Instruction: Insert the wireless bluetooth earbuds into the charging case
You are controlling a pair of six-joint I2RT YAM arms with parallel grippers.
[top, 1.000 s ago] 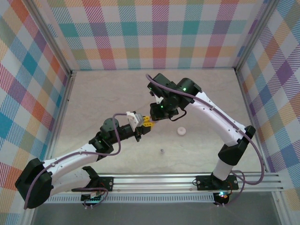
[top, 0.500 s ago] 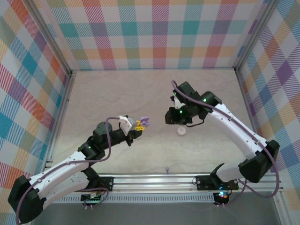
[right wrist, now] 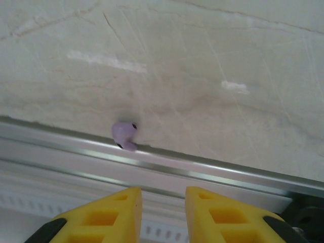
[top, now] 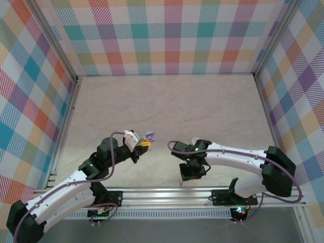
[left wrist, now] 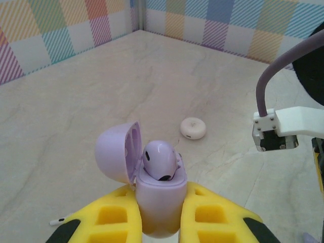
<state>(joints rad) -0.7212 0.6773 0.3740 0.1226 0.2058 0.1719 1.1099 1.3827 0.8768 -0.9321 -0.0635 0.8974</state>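
item: charging case (left wrist: 159,200), pale purple, upright, its lid (left wrist: 117,152) swung open to the left.
location: clamped between the yellow fingers (left wrist: 114,215) of the left pincer (left wrist: 161,225), which is closed tight on its lower body and holds it above the table (left wrist: 76,101).
contents: one seated earbud (left wrist: 159,159), pale purple, rounded end up in the case's mouth. whether another sits beside it cannot be told from this angle.
item: loose earbud (right wrist: 125,135), pale purple, lying at the near edge of the table and touching the metal rail (right wrist: 202,169).
right pincer (right wrist: 162,212): low over the rail, near the loose earbud but apart from it. its fingers are partly spread with nothing between them.
item: white disc (left wrist: 193,128), flat on the table beyond the case, well apart from it.
item: small white piece (left wrist: 56,221), on the table at the lower left of the left wrist view. possibly an earbud, but too small to tell.
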